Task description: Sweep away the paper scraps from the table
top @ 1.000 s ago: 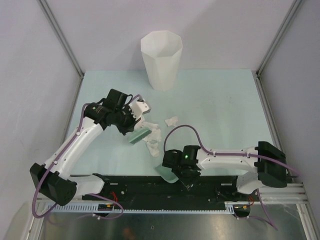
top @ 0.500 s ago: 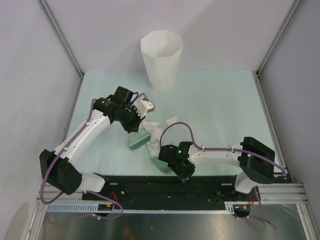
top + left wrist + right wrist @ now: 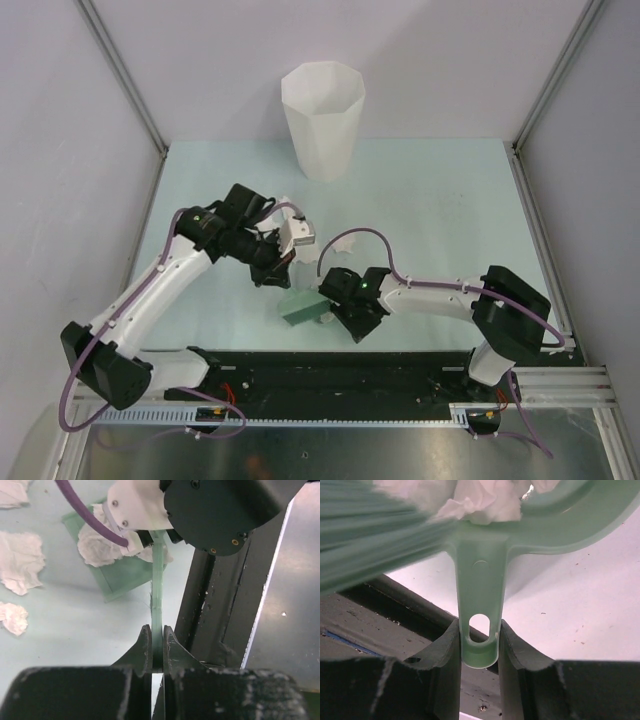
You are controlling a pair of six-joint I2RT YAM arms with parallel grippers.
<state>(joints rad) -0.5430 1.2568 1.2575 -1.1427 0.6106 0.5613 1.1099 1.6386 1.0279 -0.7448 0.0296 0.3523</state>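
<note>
The table (image 3: 430, 210) is a pale mint green, plain and matte. At its twelve o'clock edge the bin (image 3: 322, 120) is plain white. The paper scraps (image 3: 20, 562) are white too, greyed in their creases. The dustpan (image 3: 482, 575) is a deeper sea green, and the brush (image 3: 157, 605) matches it. The left arm (image 3: 150, 287) and right arm (image 3: 430, 297) are white with black joints, trailing purple cables (image 3: 95, 524). The rail (image 3: 300, 375) at six o'clock is black.

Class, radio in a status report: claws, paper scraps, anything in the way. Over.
Left claw shut on brush. Right claw shut on dustpan. Paper scraps: some in dustpan, some loose on table.
</note>
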